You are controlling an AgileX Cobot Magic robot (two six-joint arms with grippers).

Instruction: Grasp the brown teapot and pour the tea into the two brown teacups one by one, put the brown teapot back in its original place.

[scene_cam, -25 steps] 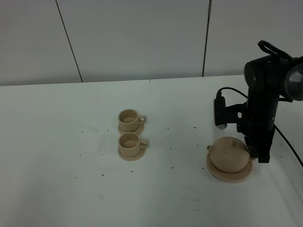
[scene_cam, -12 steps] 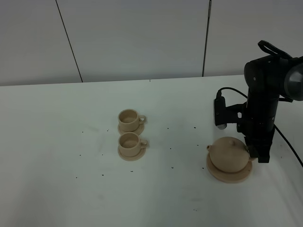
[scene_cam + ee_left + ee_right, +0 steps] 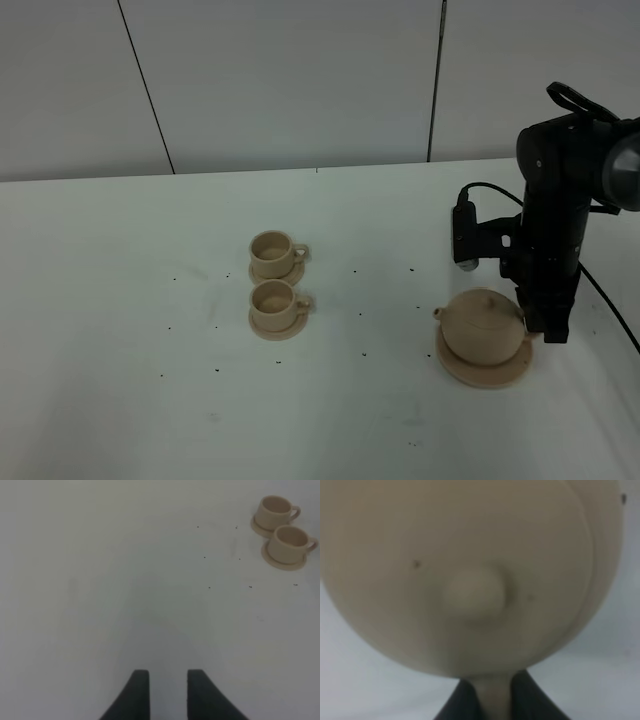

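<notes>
The brown teapot (image 3: pixel 483 325) is at the right of the table, over its wide saucer, the original place (image 3: pixel 470 372); I cannot tell whether it still touches it. My right gripper (image 3: pixel 535 330) is shut on the teapot's loop handle. In the right wrist view the teapot (image 3: pixel 460 555) fills the frame, and the right gripper (image 3: pixel 492 685) pinches the handle. The two brown teacups (image 3: pixel 271 252) (image 3: pixel 273 298) stand on small saucers left of centre, one behind the other. The left wrist view shows the same cups (image 3: pixel 274 509) (image 3: pixel 289 539). My left gripper (image 3: pixel 168 672) is far from them, fingers nearly together and holding nothing.
The white table (image 3: pixel 120 330) carries scattered small dark specks (image 3: pixel 362 313) between the cups and the teapot. A black cable (image 3: pixel 610 300) trails from the right arm toward the table's right edge. A pale panelled wall stands behind the table.
The teapot has shifted very slightly up and to the left in the right gripper's hold. The cups have not moved.
</notes>
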